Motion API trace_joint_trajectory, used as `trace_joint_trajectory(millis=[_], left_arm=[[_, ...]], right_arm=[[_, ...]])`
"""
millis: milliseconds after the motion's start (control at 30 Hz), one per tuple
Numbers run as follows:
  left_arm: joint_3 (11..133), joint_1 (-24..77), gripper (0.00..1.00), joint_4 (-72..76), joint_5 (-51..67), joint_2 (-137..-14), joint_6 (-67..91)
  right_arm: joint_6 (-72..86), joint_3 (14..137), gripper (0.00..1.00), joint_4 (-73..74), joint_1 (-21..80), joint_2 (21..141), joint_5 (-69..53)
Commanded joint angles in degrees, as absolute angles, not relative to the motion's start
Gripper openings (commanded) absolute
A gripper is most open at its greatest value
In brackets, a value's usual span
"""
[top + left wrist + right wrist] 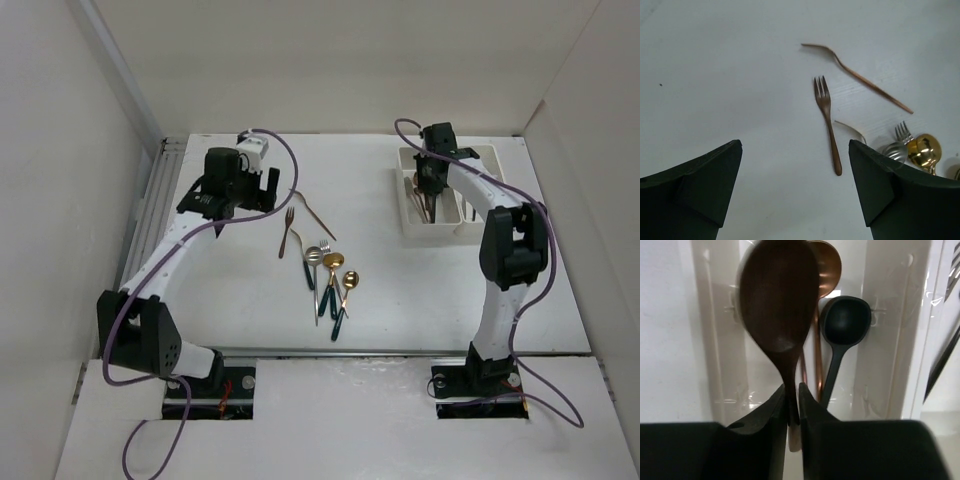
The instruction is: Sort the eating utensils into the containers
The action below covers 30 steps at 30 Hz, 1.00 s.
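Observation:
My right gripper (430,182) (792,390) is shut on the handle of a wood-brown spoon (777,305) and holds it over the left compartment of the white two-compartment tray (490,152). A copper spoon (826,265) and a black spoon (845,320) lie in that compartment below it. My left gripper (262,192) (795,150) is open and empty above the table, just left of a brown fork (827,120) (287,232). A thin copper fork (860,77) (318,222) lies beyond it.
A cluster of utensils lies mid-table: a silver spoon (313,257) (894,150), a silver fork and gold-headed spoons (347,285) (923,150) with dark green handles. Dark utensils (945,355) lie in the tray's right compartment. White walls enclose the table on three sides.

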<state>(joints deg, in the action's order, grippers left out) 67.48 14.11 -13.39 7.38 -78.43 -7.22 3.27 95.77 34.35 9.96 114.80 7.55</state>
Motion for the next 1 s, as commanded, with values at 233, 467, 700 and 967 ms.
trace_joint_trajectory(millis=[233,467,700,967], left_arm=[[63.11,16.96,0.76,-13.63,3.79,-87.35,-9.14],[65.3,21.7,0.73,-9.4,-0.7,-95.53,-9.14],[71.28,21.71,0.52,-13.01,-4.04,-105.91,-5.45],[71.89,24.79,0.52,-13.36,-5.36,-110.39,-4.39]], right_arm=[[4.57,98.26,0.57,37.18,9.76,113.21,11.08],[4.04,97.57,0.6,35.87,9.76,107.41,10.28],[2.47,94.66,0.61,34.8,9.76,101.96,9.76],[1.93,91.76,0.61,33.67,9.76,98.27,9.76]])
